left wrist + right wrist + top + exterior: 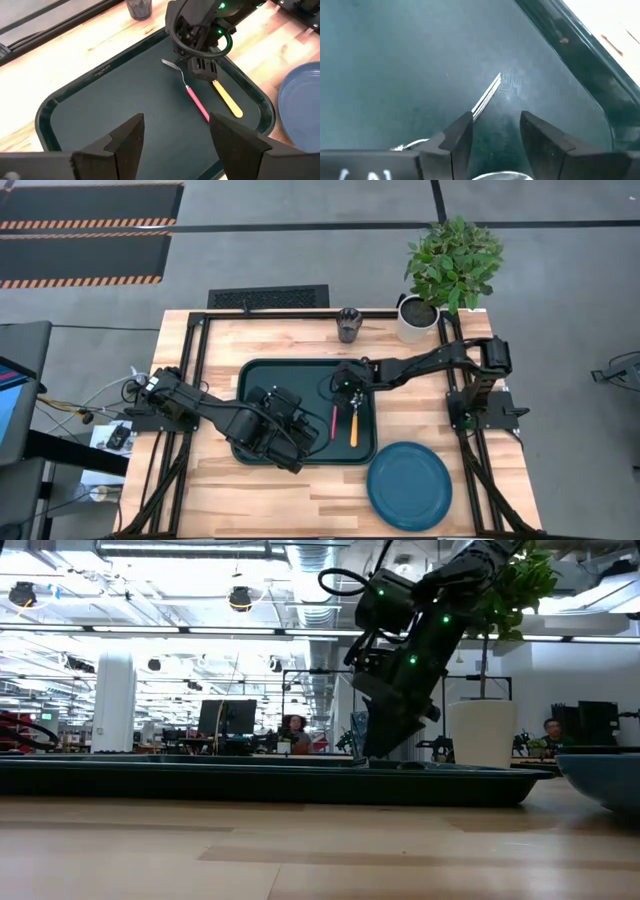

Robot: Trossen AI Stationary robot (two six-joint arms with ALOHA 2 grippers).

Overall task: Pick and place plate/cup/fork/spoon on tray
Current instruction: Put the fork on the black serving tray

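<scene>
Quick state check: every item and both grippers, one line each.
Tray: on table, holds fork and spoon.
Fork: lying flat in tray, beside spoon.
Spoon: lying flat in tray, bowl end under right gripper.
Plate: on table, outside tray.
Cup: upright on table, outside tray.
Right gripper: open, low over spoon's bowl.
Left gripper: open, empty, over tray.

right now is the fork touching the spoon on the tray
Apart. The left wrist view shows dark tray floor between the fork with its pink handle and the spoon with its yellow handle, side by side under the right pincer.
</scene>
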